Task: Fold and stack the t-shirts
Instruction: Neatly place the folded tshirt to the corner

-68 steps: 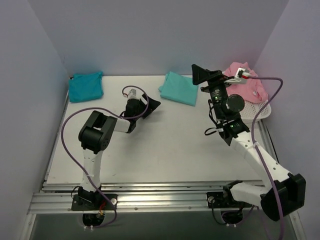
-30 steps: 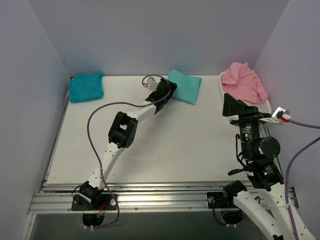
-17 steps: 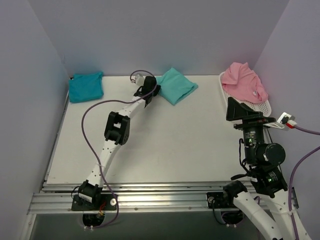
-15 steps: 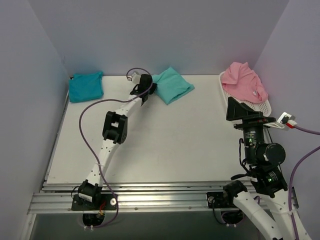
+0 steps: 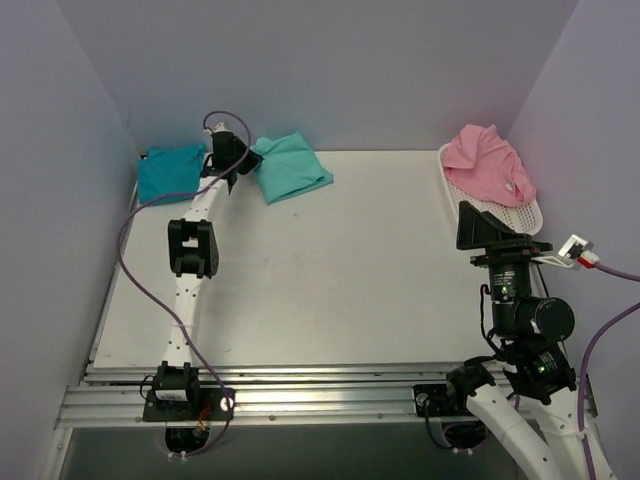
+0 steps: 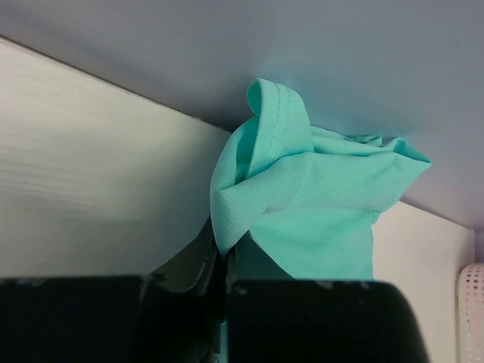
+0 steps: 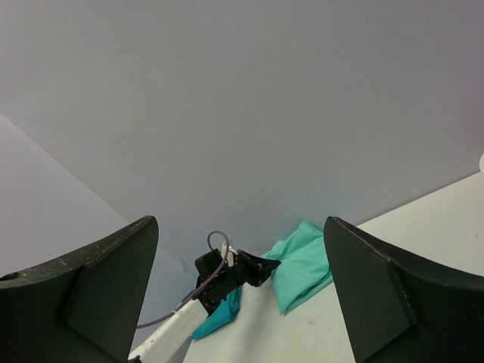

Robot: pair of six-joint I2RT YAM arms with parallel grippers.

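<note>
Left gripper (image 5: pixel 243 165) is clamped on the folded sea-green t-shirt (image 5: pixel 292 168) at its edge, just beside the folded turquoise-blue t-shirt (image 5: pixel 168 172) (far-left corner); stacking appears pending. Pink t-shirt (image 5: pixel 488 160) lies unfolded in the white mesh basket (image 5: pixel 522 214). Right gripper (image 5: pixel 492 228): jaws apart, empty.

A robotics lab test cell: a bare white counter (image 5: pixel 330 290) boxed in by plain lavender walls (image 5: pixel 330 70), with two arms bolted to an aluminium rail (image 5: pixel 320 400).
</note>
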